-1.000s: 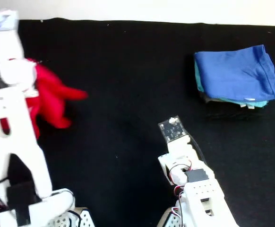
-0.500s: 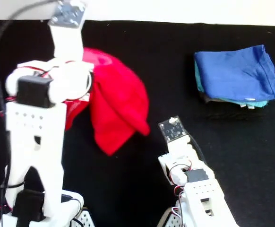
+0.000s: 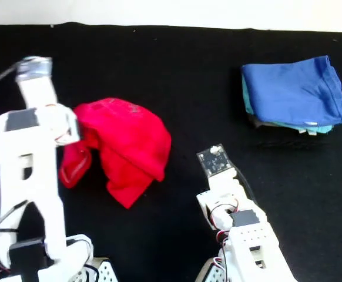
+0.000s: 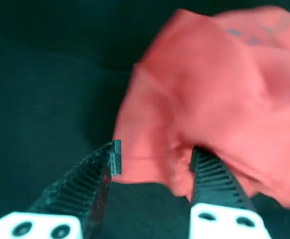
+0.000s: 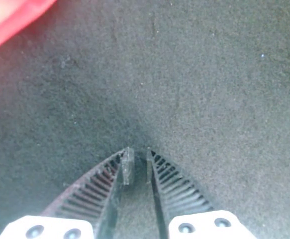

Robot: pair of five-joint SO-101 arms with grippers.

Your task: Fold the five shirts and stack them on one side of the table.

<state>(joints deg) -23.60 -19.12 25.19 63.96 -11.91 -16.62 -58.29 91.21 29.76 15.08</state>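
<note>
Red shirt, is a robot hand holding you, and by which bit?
Nothing looks gripped. The left gripper is open, jaws either side of an edge of the red shirt; the right gripper is shut, empty.

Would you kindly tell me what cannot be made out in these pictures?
Shirt count in the stack: high view, the blue shirt on top covers the lower ones.
Whether the left gripper touches the red shirt: left wrist view, blurred cloth.
Table beneath the left arm: high view, the arm covers it.

Red shirt (image 3: 124, 147) swung in from the left edge toward the middle, then lowered, left arm (image 3: 27, 158) dropped lower
</note>
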